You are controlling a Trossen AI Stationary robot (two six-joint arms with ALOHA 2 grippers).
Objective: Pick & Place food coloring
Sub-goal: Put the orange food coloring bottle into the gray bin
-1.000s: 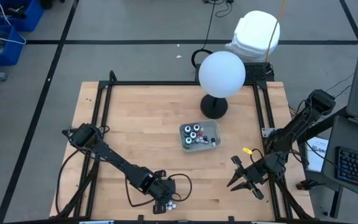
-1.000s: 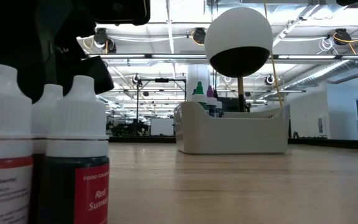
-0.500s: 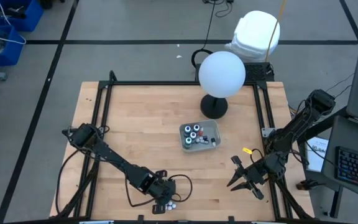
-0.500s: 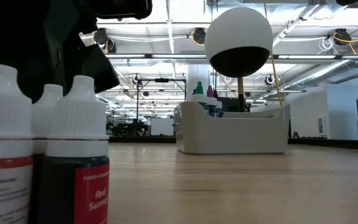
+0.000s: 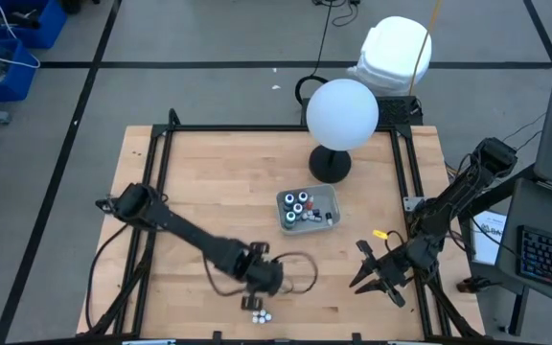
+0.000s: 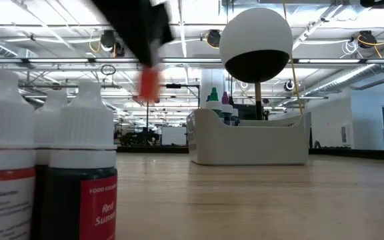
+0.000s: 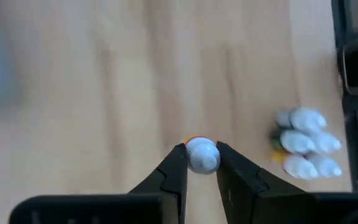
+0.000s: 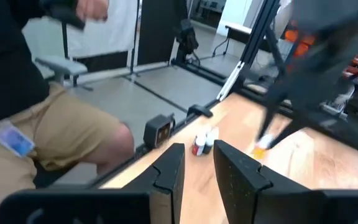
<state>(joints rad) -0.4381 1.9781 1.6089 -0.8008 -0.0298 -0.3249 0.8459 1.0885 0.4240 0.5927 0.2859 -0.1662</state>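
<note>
One bottle [image 7: 202, 155] is pinched by its white cap between the left gripper [image 5: 268, 278] fingers, lifted clear of the table at lower centre of the high view. Several bottles already sit in the tray [image 5: 307, 209] mid-frame; a small cluster [image 5: 259, 310] waits by the bottom edge just below the gripper. Bare wood lies open between gripper and tray. Right gripper [image 5: 374, 270] idles at lower right, fingers apart and empty.
</note>
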